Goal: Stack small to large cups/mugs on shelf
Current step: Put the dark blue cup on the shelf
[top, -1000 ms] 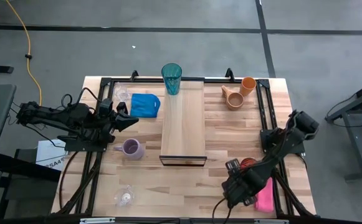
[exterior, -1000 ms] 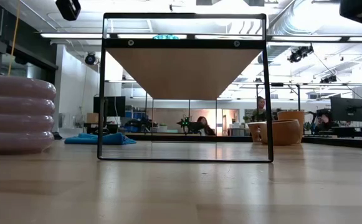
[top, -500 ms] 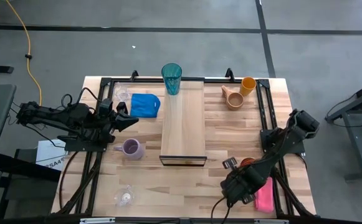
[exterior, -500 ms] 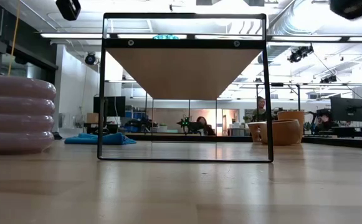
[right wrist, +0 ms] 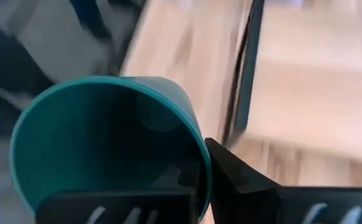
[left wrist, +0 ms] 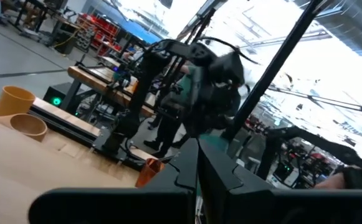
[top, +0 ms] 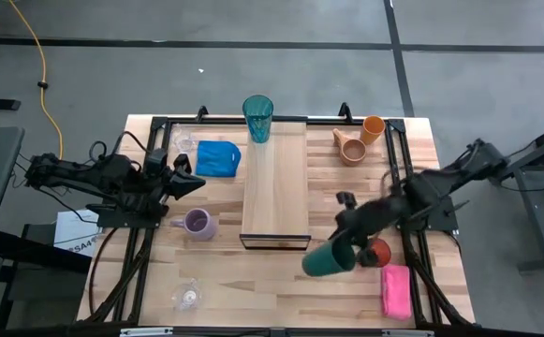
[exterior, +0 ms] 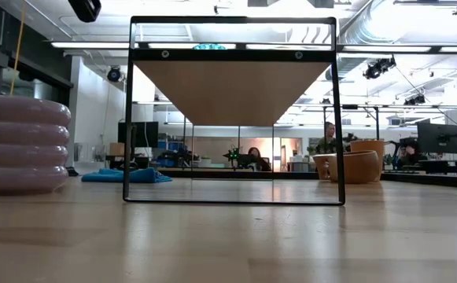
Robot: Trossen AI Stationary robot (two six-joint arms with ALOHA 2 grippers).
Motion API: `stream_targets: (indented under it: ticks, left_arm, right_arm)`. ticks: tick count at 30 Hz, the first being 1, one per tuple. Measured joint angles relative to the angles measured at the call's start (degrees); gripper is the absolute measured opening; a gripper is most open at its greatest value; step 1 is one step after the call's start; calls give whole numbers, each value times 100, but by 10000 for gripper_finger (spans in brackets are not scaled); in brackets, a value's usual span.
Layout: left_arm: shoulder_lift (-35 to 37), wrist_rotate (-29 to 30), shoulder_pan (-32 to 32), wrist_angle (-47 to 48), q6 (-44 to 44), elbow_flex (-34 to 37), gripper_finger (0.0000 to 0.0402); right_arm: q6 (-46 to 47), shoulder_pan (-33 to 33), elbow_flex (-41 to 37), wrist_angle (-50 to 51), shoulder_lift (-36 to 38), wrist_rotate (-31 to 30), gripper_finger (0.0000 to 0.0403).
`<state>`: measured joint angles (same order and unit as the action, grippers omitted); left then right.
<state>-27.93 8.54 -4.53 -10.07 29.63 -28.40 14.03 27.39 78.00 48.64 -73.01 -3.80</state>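
High view, looking straight down, is the only one that takes in everything: the long light-wood shelf board with its thin black frame (top: 274, 187) lies in the middle of the slatted wooden worktop (top: 234, 276), and the right claw (top: 345, 245) hangs just off the shelf's near right corner, clamped on the rim of a dark green cup (top: 326, 259) tipped onto its side in the air. On the worktop below that cup, on the side away from the shelf, sits a red cup (top: 379, 252), with a pink rectangular sponge (top: 395, 291) just beyond it. A tall teal tumbler (top: 257, 118) stands upright on the shelf's far end. Right of that end lie a tan handled mug (top: 351, 148) and an orange cup (top: 373, 128); left of the shelf are a blue cloth (top: 217, 156), a ribbed lavender mug (top: 197, 223) and the left claw (top: 198, 182), pinched shut on nothing.

Right wrist view gives what the overhead cannot: the green cup's open mouth (right wrist: 109, 146), with one dark finger (right wrist: 243, 177) pressed on its rim.

Low view shows neither claw, but does show the shelf's frame (exterior: 232, 110) end-on, the lavender mug (exterior: 22, 145), the blue cloth, the tan mug (exterior: 357, 166) and the orange cup.
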Motion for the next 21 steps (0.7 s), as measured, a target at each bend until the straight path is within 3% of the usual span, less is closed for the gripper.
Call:
stream_targets:
  ticks: [7, 13, 21]
  left_arm:
    - [73, 213, 1, -1, -238, 0, 0]
    - [-7, 549, 1, 155, -389, 0, 0]
    - [-101, 577, 1, 404, -389, 0, 0]
  right_arm:
    - [29, -547, -1488, -2786, 894, -238, 0]
    - [263, -1248, -2752, -5598, 1006, -822, 0]
    - [330, -1741, -2699, -5575, 891, -932, 0]
